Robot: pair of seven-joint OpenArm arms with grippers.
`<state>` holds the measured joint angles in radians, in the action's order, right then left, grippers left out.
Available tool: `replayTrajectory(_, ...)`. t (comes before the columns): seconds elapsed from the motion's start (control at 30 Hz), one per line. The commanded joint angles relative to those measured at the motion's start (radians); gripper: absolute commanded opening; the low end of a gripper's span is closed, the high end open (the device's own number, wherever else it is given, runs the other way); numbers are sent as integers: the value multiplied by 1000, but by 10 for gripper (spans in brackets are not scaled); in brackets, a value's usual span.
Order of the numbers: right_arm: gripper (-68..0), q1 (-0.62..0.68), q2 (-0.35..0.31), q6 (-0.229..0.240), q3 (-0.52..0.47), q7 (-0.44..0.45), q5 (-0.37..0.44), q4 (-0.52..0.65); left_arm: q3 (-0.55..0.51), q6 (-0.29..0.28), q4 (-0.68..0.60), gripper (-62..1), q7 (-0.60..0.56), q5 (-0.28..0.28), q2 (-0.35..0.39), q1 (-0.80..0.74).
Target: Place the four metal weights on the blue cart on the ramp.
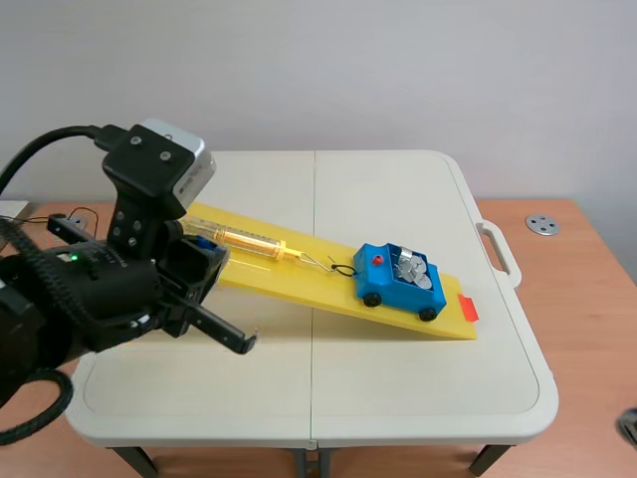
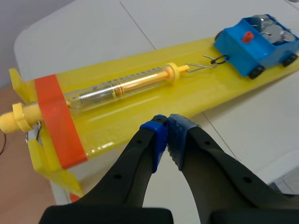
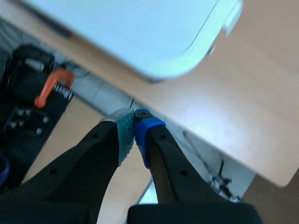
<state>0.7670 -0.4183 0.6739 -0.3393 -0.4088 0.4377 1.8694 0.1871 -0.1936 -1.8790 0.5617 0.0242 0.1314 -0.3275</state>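
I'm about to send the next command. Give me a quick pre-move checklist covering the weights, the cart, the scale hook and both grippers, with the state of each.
1. Metal weights in the blue cart: ok, several lie in it. Whether all four are there: cannot tell.
2. Cart standing on the yellow ramp, near its low end: ok.
3. Spring scale hook linked to the cart's wire loop: ok.
4. Left gripper empty, jaws shut, by the ramp's edge near the scale, clear of the cart: ok.
5. Right gripper empty, jaws shut, well away from the ramp: ok.
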Motion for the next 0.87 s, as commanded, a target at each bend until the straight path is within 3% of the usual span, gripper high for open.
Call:
replayTrajectory(0.0,-669,-60,-23,18,-54,144,55,108,-25,3,-138,-515,-73,-67,22,-76)
replayTrajectory(0.07,-643,-97,-10,28,-52,145,77,108,-25,3,-166,-447,-66,-67,22,-128)
replayTrajectory(0.13,-568,-132,5,56,-52,135,108,108,-25,3,-190,-372,-66,-67,22,-174)
replayTrajectory(0.23,-405,-175,32,72,-52,134,149,108,-25,3,-219,-249,-67,-74,22,-228)
replayTrajectory(0.33,-229,-214,51,72,-43,135,185,108,-25,3,-236,-76,-77,-89,22,-264)
replayTrajectory(0.4,-134,-238,64,72,-31,135,196,108,-25,5,-238,-5,-92,-89,21,-282)
replayTrajectory(0.57,-13,-249,70,72,13,143,201,108,-25,36,-238,14,-102,-89,19,-293)
replayTrajectory(0.83,-14,-249,70,72,82,142,199,108,-27,53,-238,14,-132,-88,19,-292)
